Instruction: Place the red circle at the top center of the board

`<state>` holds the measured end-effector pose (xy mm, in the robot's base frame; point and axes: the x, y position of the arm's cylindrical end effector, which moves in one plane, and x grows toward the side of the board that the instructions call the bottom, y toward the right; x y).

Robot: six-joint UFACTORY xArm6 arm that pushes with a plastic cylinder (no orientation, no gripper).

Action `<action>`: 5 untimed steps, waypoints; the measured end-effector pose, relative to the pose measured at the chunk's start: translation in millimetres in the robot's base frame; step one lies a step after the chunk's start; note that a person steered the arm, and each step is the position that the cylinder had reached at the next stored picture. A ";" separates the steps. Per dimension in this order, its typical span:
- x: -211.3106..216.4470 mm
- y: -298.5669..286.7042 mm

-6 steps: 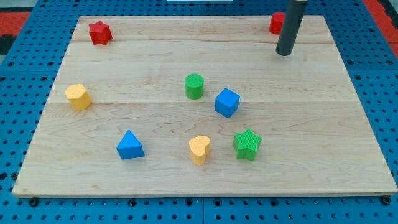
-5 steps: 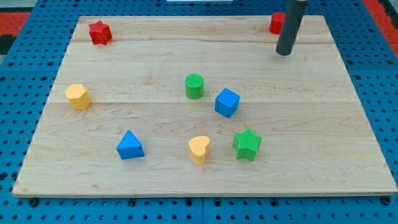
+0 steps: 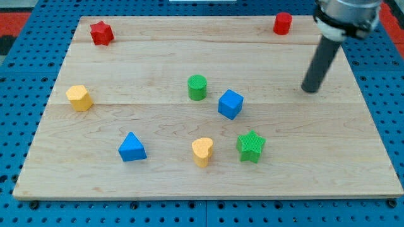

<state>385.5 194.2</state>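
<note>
Pale wooden board (image 3: 158, 63), planks joined along lengthwise seams, faint grain, smooth with a soft satin sheen. Small blocks of matt plastic with fine ribbed layering: red circle (image 3: 282, 23) at upper right, red star (image 3: 100, 33) at upper left, green cylinder (image 3: 197, 87) and blue cube (image 3: 230, 104) near centre, green star (image 3: 251, 146) lower down. Dark matt rod ending at my tip (image 3: 309, 90), right of frame. Blue perforated panel (image 3: 19, 82) around the board, flat painted look.

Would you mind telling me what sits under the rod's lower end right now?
Under my tip only bare wooden board shows, no block. The red circle stands apart, toward the view's top right. The spot directly beneath the tip is clear.
</note>
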 end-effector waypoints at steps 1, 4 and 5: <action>-47.1 33.0; -170.7 -23.0; -152.0 -112.5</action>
